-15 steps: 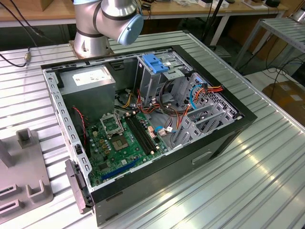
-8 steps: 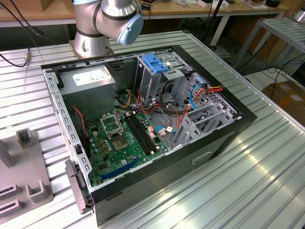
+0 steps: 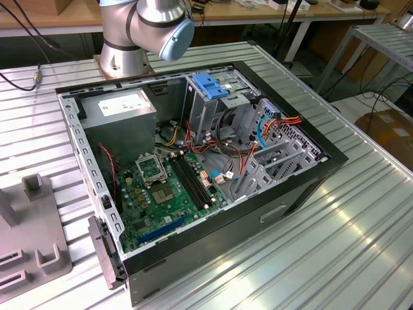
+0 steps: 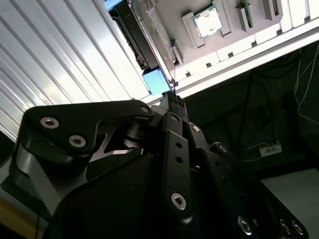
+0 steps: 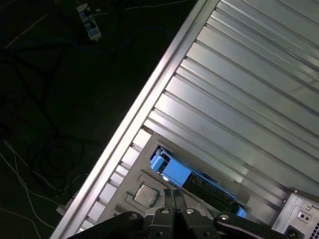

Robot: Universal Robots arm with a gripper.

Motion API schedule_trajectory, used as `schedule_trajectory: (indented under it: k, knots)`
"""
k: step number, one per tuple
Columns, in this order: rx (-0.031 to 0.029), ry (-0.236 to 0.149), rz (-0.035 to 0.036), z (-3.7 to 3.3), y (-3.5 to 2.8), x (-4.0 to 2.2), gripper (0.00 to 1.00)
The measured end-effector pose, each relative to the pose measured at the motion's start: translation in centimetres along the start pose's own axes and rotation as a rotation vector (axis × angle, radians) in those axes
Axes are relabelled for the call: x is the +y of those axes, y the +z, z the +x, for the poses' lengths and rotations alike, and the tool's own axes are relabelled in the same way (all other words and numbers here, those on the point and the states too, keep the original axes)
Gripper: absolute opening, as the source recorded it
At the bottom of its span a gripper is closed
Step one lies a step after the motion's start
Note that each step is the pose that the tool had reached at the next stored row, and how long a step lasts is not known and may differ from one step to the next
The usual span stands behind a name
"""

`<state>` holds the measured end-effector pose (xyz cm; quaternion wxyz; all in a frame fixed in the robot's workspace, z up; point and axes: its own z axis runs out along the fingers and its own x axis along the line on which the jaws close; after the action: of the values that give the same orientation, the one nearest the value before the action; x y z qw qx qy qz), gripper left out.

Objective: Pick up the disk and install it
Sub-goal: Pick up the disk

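We find no writing we can make out. The white sticker (image 3: 122,103) on the grey power supply (image 3: 116,129) inside the open computer case (image 3: 290,194) carries print too fine to read. The disk (image 4: 142,40) shows its broad pale face at too steep an angle for any text to come through.

In both wrist views the disk (image 5: 197,181) stands on its edge in a slot of a grey fixture plate (image 5: 137,172), which lies on the ribbed aluminium table (image 3: 335,258). Its casing is dark and slim, with a bright blue plastic rail (image 5: 172,170) along the side nearest the camera. A square processor chip (image 5: 144,195) with a silvery lid sits in a recess of the same plate, just beside the disk.

The black gripper (image 5: 175,195) hangs close above the blue rail, its 2 fingertips pressed together with nothing between them; the second wrist view shows the gripper (image 4: 172,99) the same way. We cannot tell whether the tips touch the rail.

In the exterior view the arm (image 3: 145,26) rises behind the case, whose drive cage (image 3: 210,87) has a blue handle.
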<state>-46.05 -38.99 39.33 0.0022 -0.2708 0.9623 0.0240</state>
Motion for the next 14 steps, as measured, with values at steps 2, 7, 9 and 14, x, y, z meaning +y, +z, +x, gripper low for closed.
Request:
schedule_trajectory:
  k: [2,7,9,14]
  knots:
    - [0.0009,-0.020,-0.0003,0.00,0.00,0.00,0.10]
    - [0.0022,-0.051,-0.0009,0.00,0.00,0.00,0.10]
    - [0.0027,-0.061,-0.0011,0.00,0.00,0.00,0.10]
    - [0.0041,-0.092,-0.0016,0.00,0.00,0.00,0.10]
